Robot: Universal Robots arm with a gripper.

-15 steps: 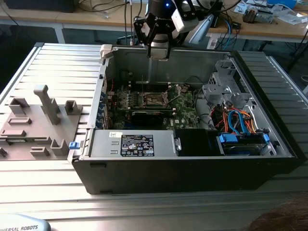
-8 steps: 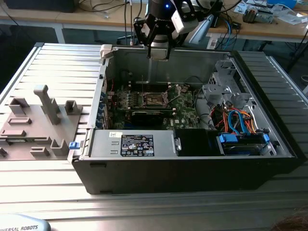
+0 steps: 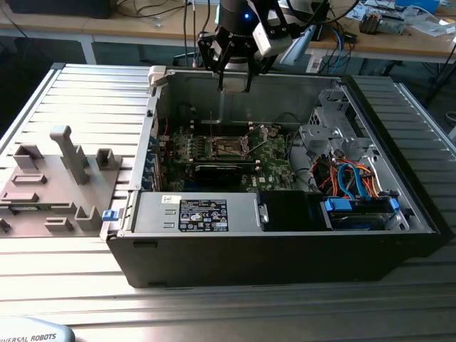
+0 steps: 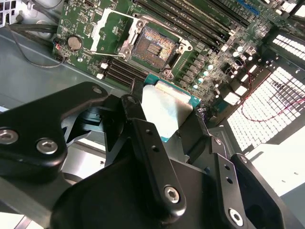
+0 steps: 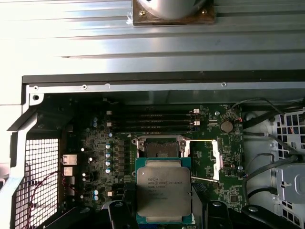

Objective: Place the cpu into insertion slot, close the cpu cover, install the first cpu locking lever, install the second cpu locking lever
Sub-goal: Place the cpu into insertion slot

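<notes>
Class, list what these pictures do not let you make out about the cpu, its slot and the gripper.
cpu: its underside faces away in both wrist views.
insertion slot: one part is hidden behind the cpu in the first wrist view.
gripper: in the exterior view it is too small to show its hold on the cpu.

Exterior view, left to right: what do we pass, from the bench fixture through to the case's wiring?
Grey plastic fixture tray with upright holders → small blue clip → dark square silver-rimmed insertion slot → bundle of blue flat cables
</notes>
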